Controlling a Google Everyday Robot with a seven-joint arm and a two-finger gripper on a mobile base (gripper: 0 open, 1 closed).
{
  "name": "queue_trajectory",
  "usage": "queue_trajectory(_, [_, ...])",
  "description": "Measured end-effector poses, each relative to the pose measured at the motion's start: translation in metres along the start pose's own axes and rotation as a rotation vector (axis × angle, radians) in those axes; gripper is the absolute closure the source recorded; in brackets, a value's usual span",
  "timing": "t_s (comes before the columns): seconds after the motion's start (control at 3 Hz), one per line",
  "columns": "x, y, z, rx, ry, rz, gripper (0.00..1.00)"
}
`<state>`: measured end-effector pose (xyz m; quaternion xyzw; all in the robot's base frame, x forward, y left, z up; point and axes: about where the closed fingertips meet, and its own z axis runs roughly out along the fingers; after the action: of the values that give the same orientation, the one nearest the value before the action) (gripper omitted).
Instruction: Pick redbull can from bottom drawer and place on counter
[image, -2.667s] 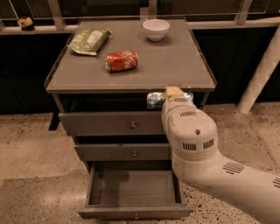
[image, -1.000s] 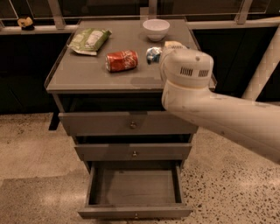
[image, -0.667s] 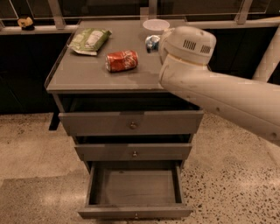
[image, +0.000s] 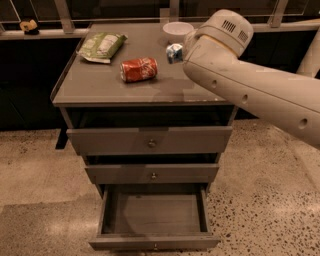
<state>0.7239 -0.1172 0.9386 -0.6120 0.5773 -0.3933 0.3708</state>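
gripper: gripper (image: 182, 50) sits over the counter's 2 o'clock area, at the tip of the white arm (image: 250, 85) that comes in from 3 o'clock; mostly hidden behind the wrist housing
grip state: closed, holding the redbull can
redbull can: redbull can (image: 174, 52) pokes out just left of the wrist, right at the gripper, above the counter's back-right part; not touching the surface
counter: counter (image: 100, 87), grey, pale worn edge
orange-red can: orange-red can (image: 139, 69) on its side near centre, at 8 o'clock from the redbull can, apart from it
bowl: white bowl (image: 177, 30) at 1 o'clock by the far edge
bag: green snack bag (image: 101, 46) at 10 o'clock, flat
bottom drawer: bottom drawer (image: 155, 243) pulled out, inside open to view
upper drawers: top drawer (image: 150, 142) and middle drawer (image: 152, 175) pushed in or nearly so
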Motion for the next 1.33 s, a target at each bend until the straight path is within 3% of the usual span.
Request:
queue_trajectory(0.67, [-0.004, 0.056, 0.023, -0.140, -0.066, -0.004, 1.00])
queue_trajectory(1.0, [-0.006, 0.076, 0.034, -0.185, -0.084, 0.002, 1.00])
queue_trajectory(1.33, [-0.006, 0.077, 0.034, -0.187, -0.085, 0.002, 1.00])
